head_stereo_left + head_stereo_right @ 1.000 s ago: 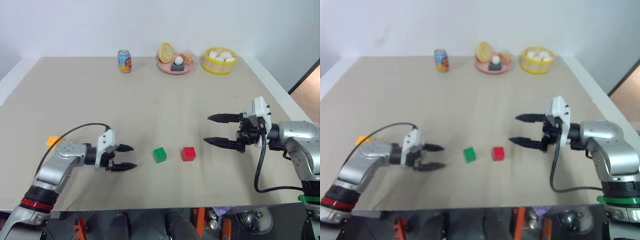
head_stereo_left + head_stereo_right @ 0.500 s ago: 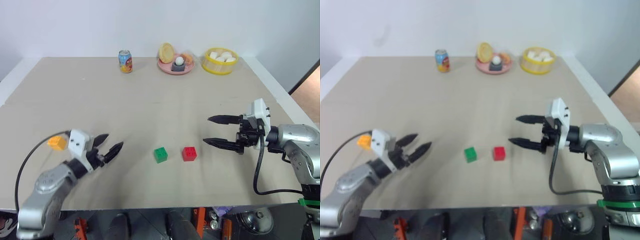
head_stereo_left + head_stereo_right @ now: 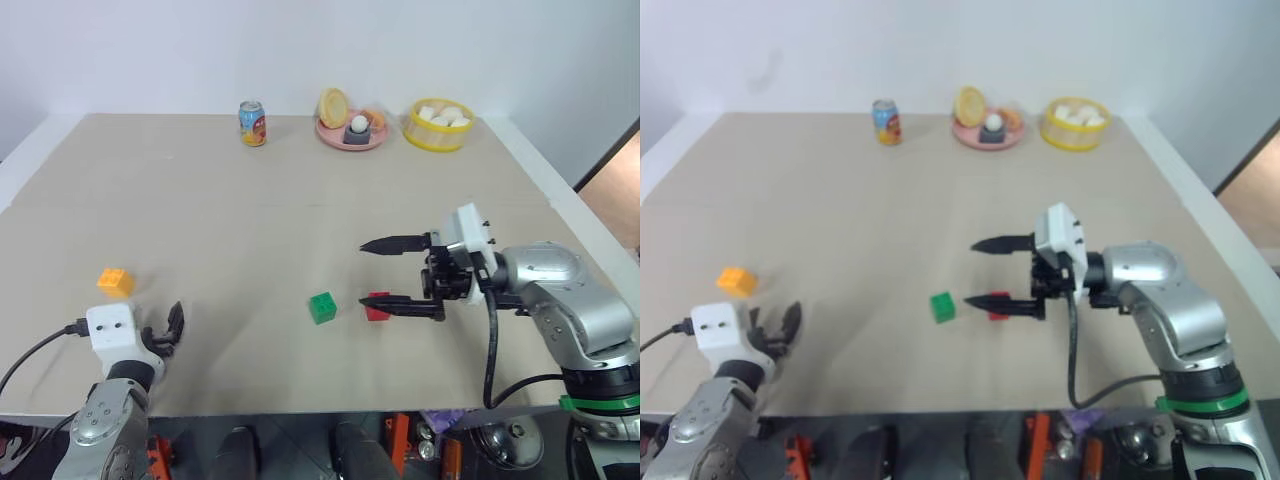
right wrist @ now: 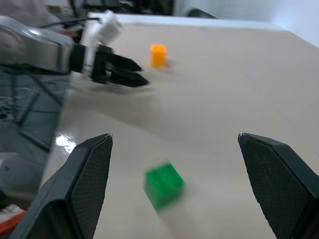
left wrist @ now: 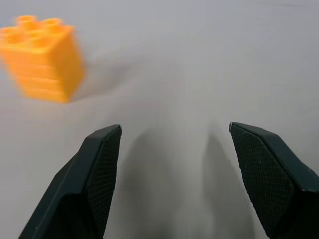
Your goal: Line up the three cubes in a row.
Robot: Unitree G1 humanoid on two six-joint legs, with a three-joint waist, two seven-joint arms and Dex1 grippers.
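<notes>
The orange cube sits at left of the frame, well apart from the green and red cubes at centre. The left gripper, fingers apart and empty, is nearest it; the cube lies up-left of its tips. The right gripper gapes over red.

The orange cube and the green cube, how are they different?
The orange cube sits alone near the table's left edge; the green cube sits mid-table beside the red cube. Orange lies near the left end effector; green lies nearer the right end effector. Both rest free on the table.
</notes>
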